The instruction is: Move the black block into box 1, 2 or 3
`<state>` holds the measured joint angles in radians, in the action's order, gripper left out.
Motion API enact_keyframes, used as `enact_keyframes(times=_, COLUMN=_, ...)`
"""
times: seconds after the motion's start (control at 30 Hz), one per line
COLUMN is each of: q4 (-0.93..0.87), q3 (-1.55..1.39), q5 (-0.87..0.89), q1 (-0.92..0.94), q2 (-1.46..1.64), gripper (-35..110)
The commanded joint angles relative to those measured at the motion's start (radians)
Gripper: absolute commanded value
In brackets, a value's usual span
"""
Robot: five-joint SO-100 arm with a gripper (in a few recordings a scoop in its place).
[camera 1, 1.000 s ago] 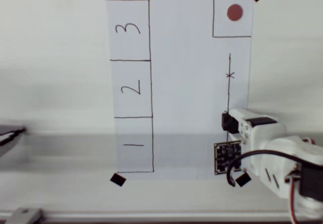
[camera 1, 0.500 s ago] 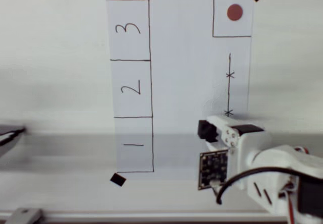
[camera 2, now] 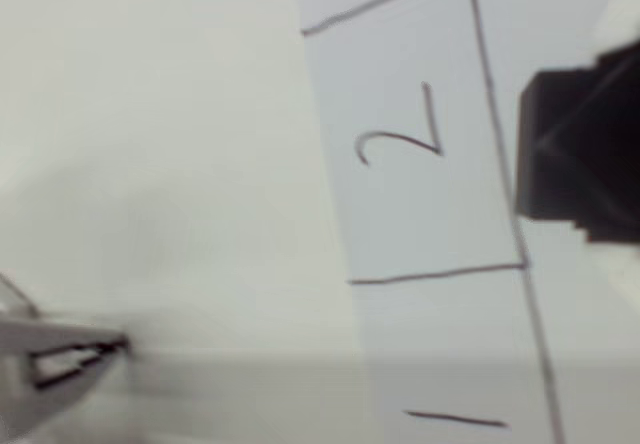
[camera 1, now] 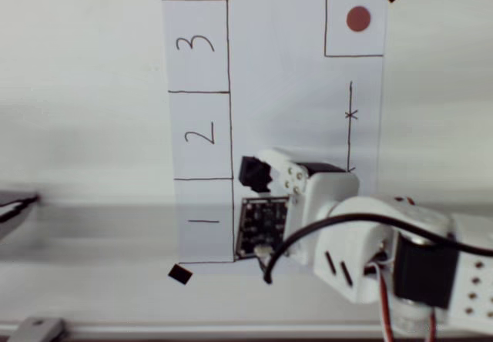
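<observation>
we keep the gripper clenched on the black block, centre it over the box, then lower.

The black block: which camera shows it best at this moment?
The wrist view: the black block looms large and dark at the right edge, beside box 2. The overhead view shows it small at the gripper's tip.

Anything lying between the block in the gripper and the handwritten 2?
Nothing solid. In the overhead view only bare white paper and the pen-drawn right edge of box 2 separate the black block from the numeral; the wrist view agrees.
</observation>
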<state>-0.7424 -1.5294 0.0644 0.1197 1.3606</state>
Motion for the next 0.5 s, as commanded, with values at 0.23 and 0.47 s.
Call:
enact_keyframes(times=0.23, q4=0.006, q3=0.285, q5=-0.008, q1=0.084, q2=-0.127, gripper=0)
enact_keyframes(times=0.47, q4=0.026, q3=0.362, q5=-0.037, q1=0.106, q2=-0.221, gripper=0)
